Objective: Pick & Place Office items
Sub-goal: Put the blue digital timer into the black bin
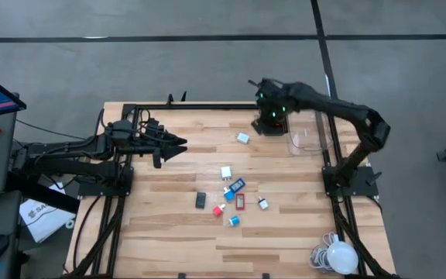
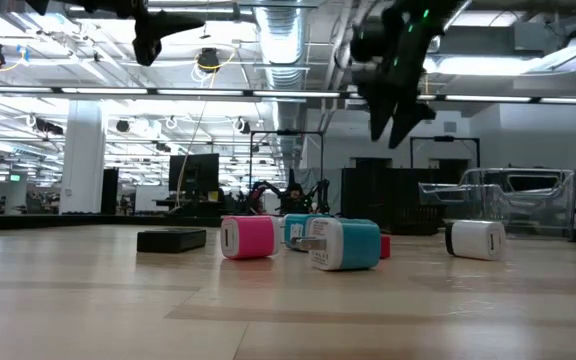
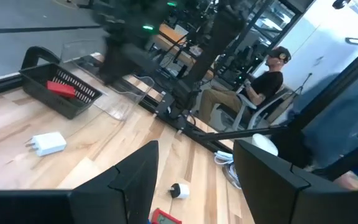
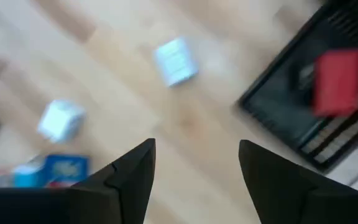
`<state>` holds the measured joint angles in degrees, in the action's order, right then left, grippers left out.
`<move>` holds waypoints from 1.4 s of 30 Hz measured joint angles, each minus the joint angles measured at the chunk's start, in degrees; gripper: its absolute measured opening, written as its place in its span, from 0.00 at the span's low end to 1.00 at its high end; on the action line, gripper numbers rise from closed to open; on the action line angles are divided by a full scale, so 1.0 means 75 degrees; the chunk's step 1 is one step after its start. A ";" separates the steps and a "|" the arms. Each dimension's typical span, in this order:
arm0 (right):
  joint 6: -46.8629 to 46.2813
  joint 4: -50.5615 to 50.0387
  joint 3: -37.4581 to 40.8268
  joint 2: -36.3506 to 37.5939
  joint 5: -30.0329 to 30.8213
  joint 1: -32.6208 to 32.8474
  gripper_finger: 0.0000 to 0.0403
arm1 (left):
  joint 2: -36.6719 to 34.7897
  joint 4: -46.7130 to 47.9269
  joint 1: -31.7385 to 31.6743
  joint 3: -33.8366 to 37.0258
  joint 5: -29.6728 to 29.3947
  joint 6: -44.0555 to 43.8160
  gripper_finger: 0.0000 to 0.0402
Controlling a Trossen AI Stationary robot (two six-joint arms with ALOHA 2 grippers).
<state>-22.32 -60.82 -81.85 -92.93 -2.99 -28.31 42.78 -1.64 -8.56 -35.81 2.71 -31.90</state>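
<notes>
Several small office items lie flat on the wooden table: a white block point(image 1: 242, 138), a white one point(image 1: 226, 172), blue ones point(image 1: 237, 185), a red one point(image 1: 240, 202), a pink one point(image 1: 218, 210), a black one point(image 1: 200, 200). A red piece point(image 4: 337, 81) lies in the black tray point(image 4: 303, 134). My right gripper point(image 1: 269, 118) hovers open above the tray's near side, holding nothing. My left gripper point(image 1: 178, 146) hangs open over the table's left part, well above the wood.
A clear bin point(image 1: 310, 138) stands right of the tray by the right arm's base. A white ball with cable point(image 1: 339, 256) rests at the near right corner. Bare wood spreads along the near edge and left half. A seated person point(image 3: 263, 84) is beyond the table.
</notes>
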 joint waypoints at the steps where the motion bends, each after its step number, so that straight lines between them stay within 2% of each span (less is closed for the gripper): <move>1: -0.0375 0.0025 0.0135 0.0141 -0.0002 0.0342 0.55 | 0.0000 0.0035 0.0000 0.0000 -0.0038 0.0026 0.51; 5: -0.1581 0.0486 0.0821 0.0559 -0.0009 0.1697 0.55 | 0.0000 0.0100 0.0000 0.0000 -0.0057 0.0217 0.51; 9: -0.1590 0.0960 0.1401 0.0645 -0.0023 0.2836 0.55 | 0.0000 0.0100 0.0000 0.0000 -0.0054 0.0397 0.51; 12: -0.0487 0.1263 0.1763 0.0587 -0.0008 0.3526 0.55 | 0.0000 0.0099 0.0000 0.0000 0.0019 0.0419 0.51; 17: 0.2133 0.2051 0.2172 0.0433 -0.0026 0.4278 0.55 | -0.0017 0.0104 0.0046 0.0000 0.0089 0.0414 0.51; 23: 0.4751 0.2750 0.2230 0.0085 0.0001 0.4356 0.55 | -0.0106 0.0101 0.0090 0.0007 0.0094 0.0419 0.51; 29: 0.6631 0.3388 0.2221 -0.0526 -0.0006 0.4155 0.55 | -0.0178 0.0205 0.0090 0.0006 0.0094 0.0420 0.51; 34: 0.7312 0.3970 0.2224 -0.1003 -0.0244 0.3975 0.55 | -0.0178 0.0167 0.0087 0.0006 0.0091 0.0431 0.51; 42: 0.7442 0.4430 0.2221 -0.1460 -0.0649 0.3843 0.55 | -0.0178 0.0173 0.0090 0.0006 0.0094 0.0427 0.51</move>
<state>33.49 -27.59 -65.19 -103.88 -7.85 0.51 41.45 -0.34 -7.88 -35.77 3.42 -28.70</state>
